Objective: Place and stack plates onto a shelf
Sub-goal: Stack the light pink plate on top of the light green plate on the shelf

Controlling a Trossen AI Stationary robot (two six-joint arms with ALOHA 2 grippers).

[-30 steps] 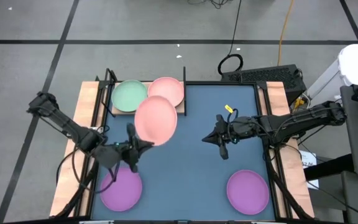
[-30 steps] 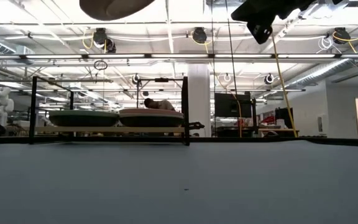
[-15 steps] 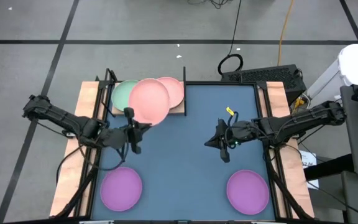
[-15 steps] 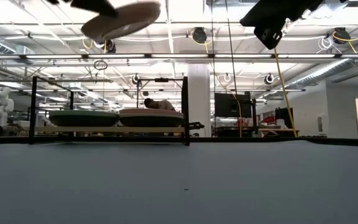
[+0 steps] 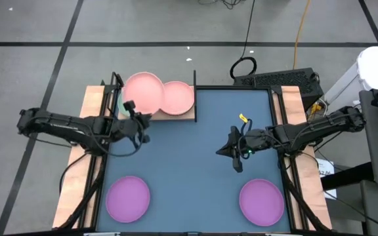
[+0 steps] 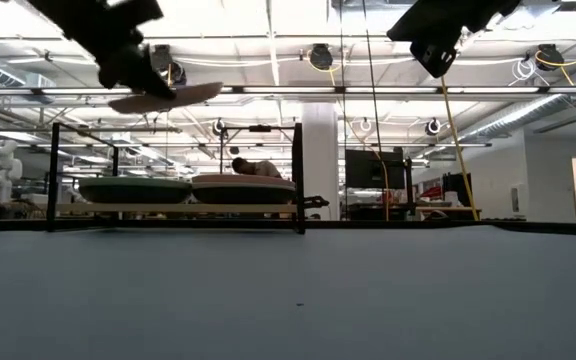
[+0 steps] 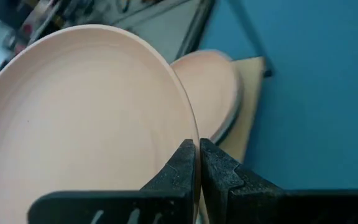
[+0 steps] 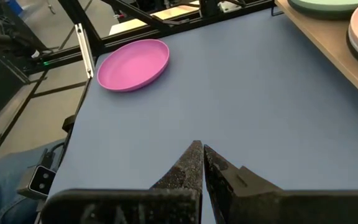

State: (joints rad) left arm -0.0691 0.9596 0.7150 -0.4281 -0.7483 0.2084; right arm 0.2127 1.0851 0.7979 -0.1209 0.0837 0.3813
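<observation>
A pink plate hangs over the left half of the wooden shelf, with my left gripper shut on it. It covers the pale green plate that lies on the shelf below. A second pink plate rests on the shelf's right half, with a dark rim showing under it. Two purple plates lie flat on the mat near the front edge. My right gripper is shut on nothing, above the mat right of centre. My left gripper pinches the pink plate's rim between its two fingers, at the plate's near edge. The fingers come from the near side, slanting a little downward. The plate is lifted clear, almost level, well above the green plate.
The blue-grey mat lies bare between the shelf and the purple plates. Black frame posts stand at the shelf's corners. A person's leg shows beside the table in the right wrist view.
My left gripper has swung toward the table's far edge and left and has come down a little, carrying the pink plate from above the mat to above the shelf's left half. The plate has tipped from slanted to nearly level.
</observation>
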